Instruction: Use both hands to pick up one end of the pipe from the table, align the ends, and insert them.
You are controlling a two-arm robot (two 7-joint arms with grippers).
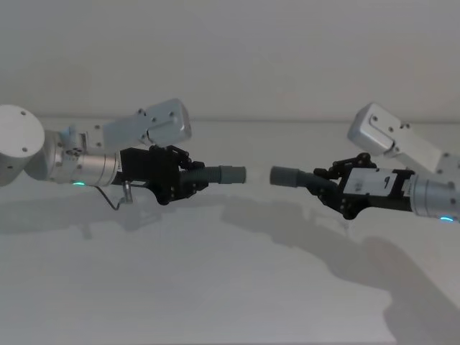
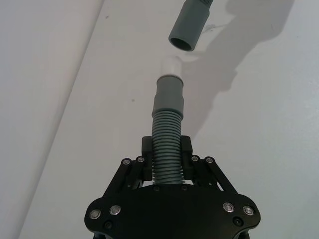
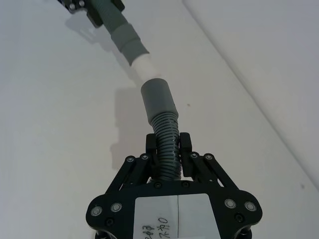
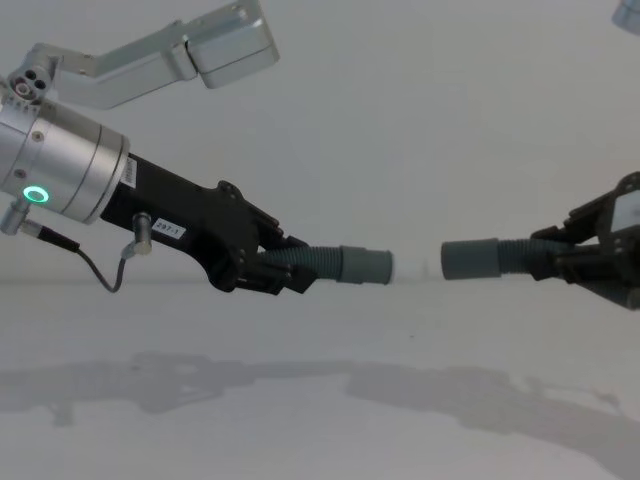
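Starting on the left: the left gripper [image 1: 188, 177] is clamped on the ribbed body of the left pipe piece [image 1: 215, 175], holding it up off the counter [image 1: 230, 287] with its grey cuff [image 4: 364, 265] pointing toward the middle. There's a whitish narrower tip [image 3: 141, 64] sticking out of that cuff, easy to see from the right wrist view.

Then a small gap of open air, nothing touching yet.

On the right, the right gripper [image 1: 325, 188] is closed around the ribs of the right pipe piece [image 1: 302, 178], and its own cuff [image 4: 470, 259] faces back at the other one. From the chest view they look roughly level, but in the left wrist view the right cuff's open mouth [image 2: 187, 31] sits a bit off to one side and tilted, so I'd say the ends aren't quite lined up.

What could go wrong: if they push together like this, the tip could catch the cuff's rim instead of sliding in. These hoses are bendy too, so a misaligned shove might just buckle the ribs or twist a piece in its gripper.
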